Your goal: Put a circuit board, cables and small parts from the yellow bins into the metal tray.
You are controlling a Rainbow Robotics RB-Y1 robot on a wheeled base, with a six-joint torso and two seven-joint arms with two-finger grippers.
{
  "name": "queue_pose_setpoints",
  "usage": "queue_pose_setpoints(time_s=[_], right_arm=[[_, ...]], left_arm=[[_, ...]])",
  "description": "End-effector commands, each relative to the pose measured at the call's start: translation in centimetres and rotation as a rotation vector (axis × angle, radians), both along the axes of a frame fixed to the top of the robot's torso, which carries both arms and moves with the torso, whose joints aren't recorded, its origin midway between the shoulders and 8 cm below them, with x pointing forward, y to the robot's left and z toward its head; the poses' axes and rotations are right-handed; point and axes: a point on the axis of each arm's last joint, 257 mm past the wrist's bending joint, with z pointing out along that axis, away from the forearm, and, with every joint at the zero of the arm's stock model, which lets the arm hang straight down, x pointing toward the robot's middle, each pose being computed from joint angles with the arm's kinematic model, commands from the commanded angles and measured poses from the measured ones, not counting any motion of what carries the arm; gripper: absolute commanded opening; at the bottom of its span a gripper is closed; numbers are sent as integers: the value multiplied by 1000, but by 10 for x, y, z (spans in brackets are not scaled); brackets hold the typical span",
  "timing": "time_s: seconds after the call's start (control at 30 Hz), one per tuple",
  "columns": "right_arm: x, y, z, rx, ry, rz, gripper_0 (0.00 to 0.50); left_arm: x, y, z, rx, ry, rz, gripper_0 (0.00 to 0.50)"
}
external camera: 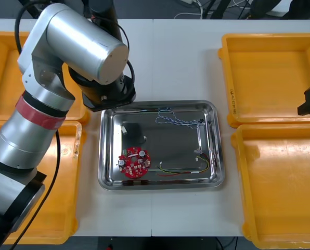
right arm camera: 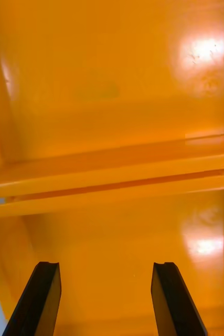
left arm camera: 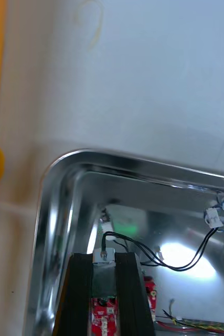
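Left gripper (left arm camera: 105, 261) pinches the grey end of a thin black cable (left arm camera: 170, 266) between its jaws, above the far-left corner of the shiny metal tray (left arm camera: 53, 210). Right gripper (right arm camera: 105, 269) is spread over yellow plastic bins (right arm camera: 112, 79).

The metal tray (external camera: 170, 148) is bare, shiny silver, and in it lie a round red circuit board (external camera: 134, 162) dotted with small white and black pieces, a twisted blue and white cable (external camera: 178, 121), a red and yellow cable (external camera: 182, 172) and a thin black cable (left arm camera: 181, 265) with a dull silver-grey end. The yellow bins (external camera: 272, 73) are plain and the table (external camera: 186, 62) is white. The left arm (external camera: 38, 112) is silver with a red band, and the fingers (left arm camera: 83, 299) of the left gripper (left arm camera: 105, 260) and the right gripper (right arm camera: 105, 270) are black
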Motion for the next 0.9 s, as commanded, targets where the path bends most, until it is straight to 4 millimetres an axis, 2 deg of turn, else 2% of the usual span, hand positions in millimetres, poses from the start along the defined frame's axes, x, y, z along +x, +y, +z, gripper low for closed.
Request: queue_pose_setpoints(time_s=[0.03, 0.13, 0.37, 0.7, 0.9], right_arm=[[-9, -25, 16, -58, -21, 3, 500], [-12, -28, 13, -55, -15, 10, 500], [-14, -33, 2, -57, -16, 41, 500], [-17, -41, -7, -80, -16, 70, 500], [-14, -48, -4, -111, -32, 79, 500]], left_arm=[[0, -45, 16, -42, -60, -4, 0], [4, -61, 5, -46, -67, -14, 0], [12, -76, -14, -45, -75, -13, 0], [13, -72, -45, -59, -50, 9, 0], [11, -69, -59, -73, -44, 18, 0]])
